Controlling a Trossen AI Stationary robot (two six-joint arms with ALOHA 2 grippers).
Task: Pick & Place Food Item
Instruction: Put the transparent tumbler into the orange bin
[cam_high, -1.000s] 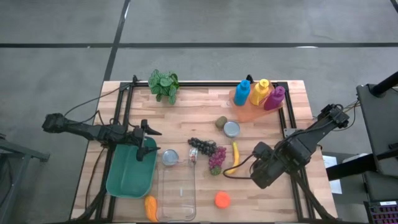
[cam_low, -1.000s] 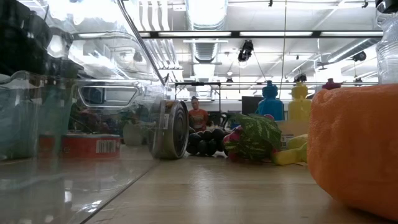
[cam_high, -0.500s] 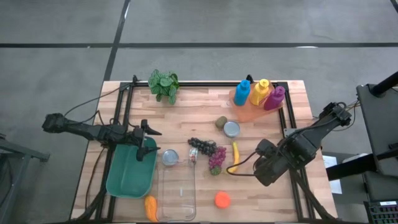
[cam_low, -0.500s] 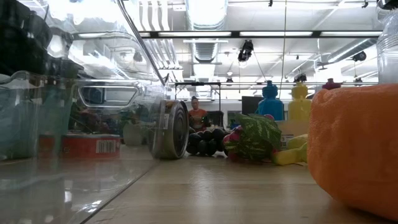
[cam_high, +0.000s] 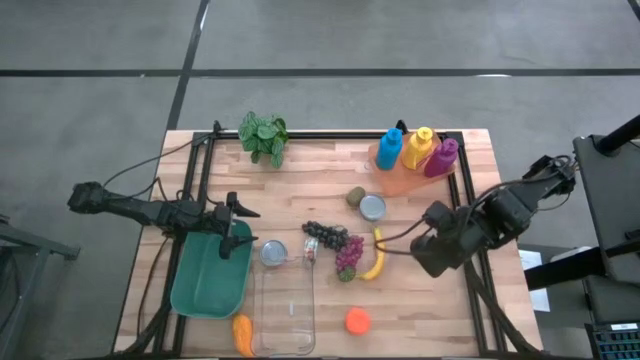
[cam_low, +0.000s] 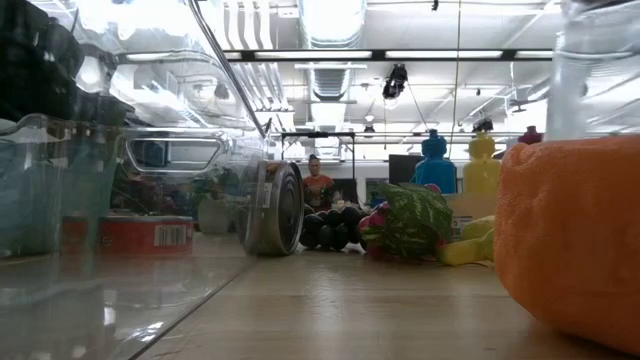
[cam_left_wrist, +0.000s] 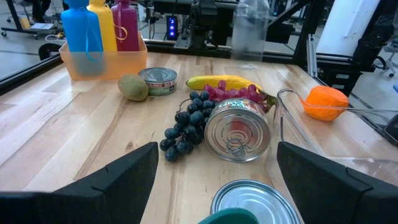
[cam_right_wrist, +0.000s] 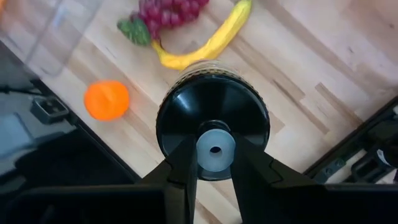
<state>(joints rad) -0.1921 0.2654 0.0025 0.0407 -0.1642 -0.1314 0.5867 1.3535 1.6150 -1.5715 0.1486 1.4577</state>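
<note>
My right gripper (cam_right_wrist: 216, 155) is shut on a clear bottle with a black cap (cam_right_wrist: 211, 112), above the table's right side beside the yellow banana (cam_high: 376, 255). The bottle shows as a pale cylinder (cam_left_wrist: 249, 28) in the left wrist view. Red grapes (cam_high: 349, 255), dark grapes (cam_high: 325, 235), an orange (cam_high: 357, 320) and a kiwi (cam_high: 355, 196) lie on the wood. My left gripper (cam_high: 232, 225) stands open at the far edge of the green bin (cam_high: 205, 285), touching nothing. My right gripper pinches the small grey spout (cam_right_wrist: 216, 149) in the middle of the bottle's black cap between its two fingers (cam_right_wrist: 183, 168). The fingers come from above, pointing steeply down. The bottle hangs upright below them, over bare wood.
A clear tub (cam_high: 285, 305) stands at the front beside the green bin. Two cans (cam_high: 273, 252) (cam_high: 372, 207) and a third on its side (cam_left_wrist: 237, 129) lie mid-table. Coloured bottles in an orange tray (cam_high: 415, 152) and a plant (cam_high: 264, 136) stand at the back; an orange item (cam_high: 242, 333) lies at front.
My right gripper has risen and gone toward the table's far right, staying shut on the bottle, which has come up with it. Its wrist has tipped a little. The left arm has kept still.
</note>
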